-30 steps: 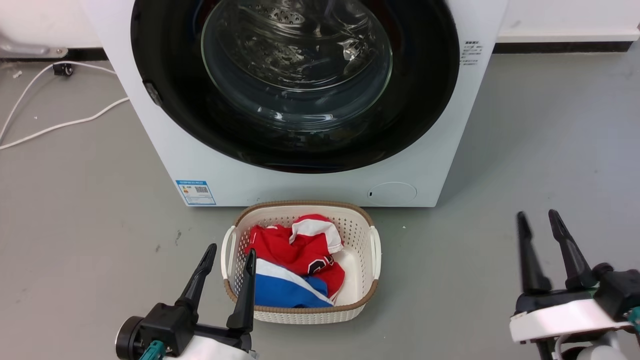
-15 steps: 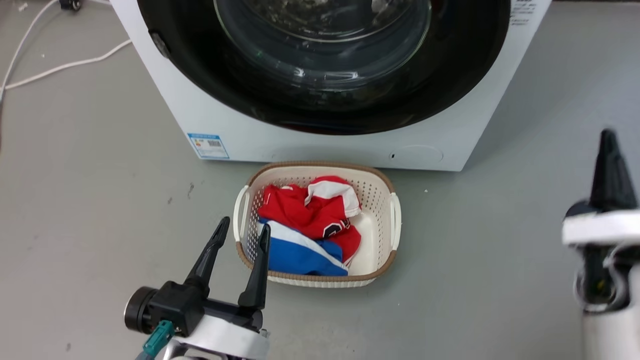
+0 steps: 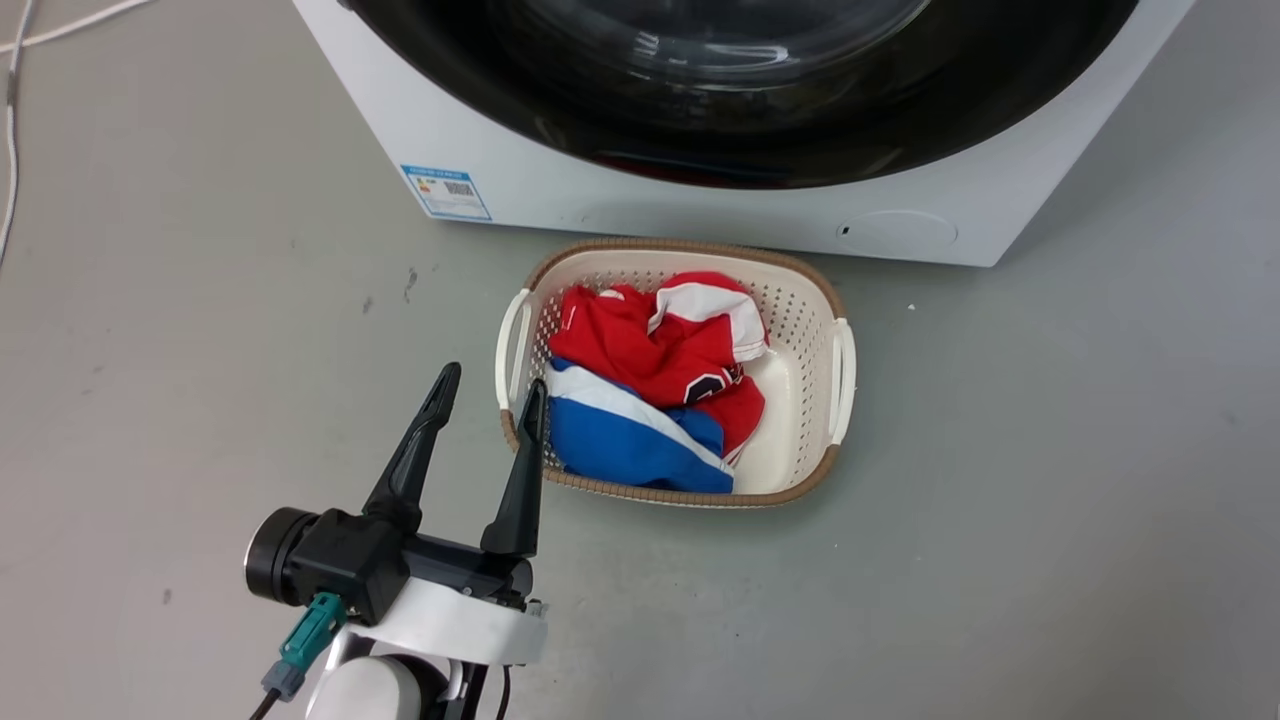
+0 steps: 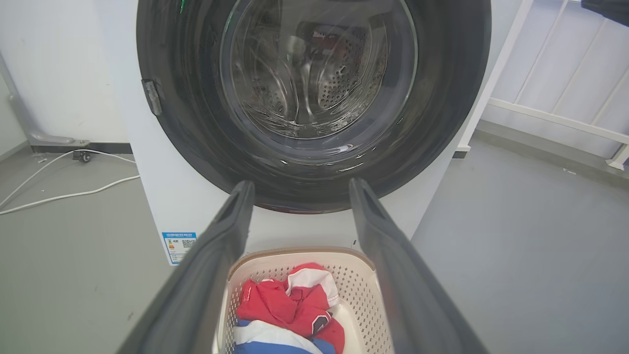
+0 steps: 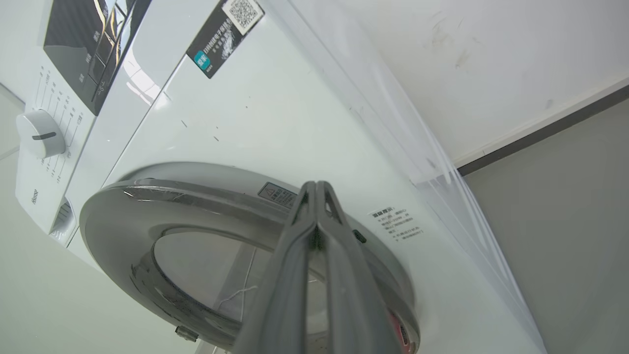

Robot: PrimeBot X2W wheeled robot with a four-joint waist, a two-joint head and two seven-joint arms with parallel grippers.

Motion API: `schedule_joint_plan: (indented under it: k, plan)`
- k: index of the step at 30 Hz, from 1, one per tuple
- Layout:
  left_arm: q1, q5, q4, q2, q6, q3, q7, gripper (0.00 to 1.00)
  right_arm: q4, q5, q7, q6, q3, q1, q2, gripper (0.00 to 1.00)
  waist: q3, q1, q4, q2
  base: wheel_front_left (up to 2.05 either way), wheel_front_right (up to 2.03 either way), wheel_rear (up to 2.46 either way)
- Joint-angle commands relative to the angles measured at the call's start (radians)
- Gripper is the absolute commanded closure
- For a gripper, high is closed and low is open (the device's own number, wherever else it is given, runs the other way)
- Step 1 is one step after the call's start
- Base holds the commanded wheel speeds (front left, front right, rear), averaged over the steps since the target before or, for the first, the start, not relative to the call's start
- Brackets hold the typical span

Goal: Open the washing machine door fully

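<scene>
Catching just lower arc of washing machine door (image 3: 760,140) at top of head view, above basket (image 3: 838,330) of red and blue clothes (image 3: 650,350). Most of black disc in left wrist view, closed against machine front. Rim edge-on plus knob (image 5: 40,133) in right wrist view. Left pincer (image 3: 493,378) spread wide, lower left, holding nothing. Right pincer (image 5: 316,186) pressed together, tips at door rim, contact unclear.

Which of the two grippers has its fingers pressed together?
The right gripper: its fingertips meet before the washing machine door. The left gripper has its fingers wide apart.
</scene>
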Motion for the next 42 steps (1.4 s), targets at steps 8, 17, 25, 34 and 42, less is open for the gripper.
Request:
schedule_joint_plan:
  k: [8, 17, 25, 34, 42]
  plan:
    - [-0.048, -0.008, -0.007, -0.001, -0.001, -0.020, -0.003, 0.00, 0.133, 0.011, 0.265, 0.000, 0.006, -0.238, -0.051, 1.00, 0.071, -0.0001, 0.041, 0.0000, 0.00, 0.00, 0.00]
    - [-0.074, -0.017, -0.007, -0.001, -0.001, -0.034, -0.003, 0.00, 0.221, -0.029, 0.433, 0.000, -0.011, -0.389, -0.059, 1.00, 0.113, -0.0001, 0.071, 0.0000, 0.00, 0.00, 0.00]
    - [-0.087, -0.020, -0.012, -0.001, -0.001, -0.039, -0.003, 0.00, 0.272, -0.080, 0.529, 0.000, -0.056, -0.461, -0.051, 1.00, 0.139, -0.0001, 0.086, 0.0000, 0.00, 0.00, 0.00]
    - [-0.098, -0.028, -0.020, -0.001, -0.001, -0.041, -0.003, 0.00, 0.287, -0.155, 0.617, 0.000, -0.125, -0.504, -0.008, 1.00, 0.175, -0.0001, 0.100, 0.0000, 0.00, 0.00, 0.00]
    - [-0.105, -0.036, -0.018, -0.001, 0.007, -0.045, -0.003, 0.00, 0.230, -0.180, 0.721, 0.000, -0.164, -0.486, 0.037, 1.00, 0.193, -0.0001, 0.107, 0.0000, 0.00, 0.00, 0.00]
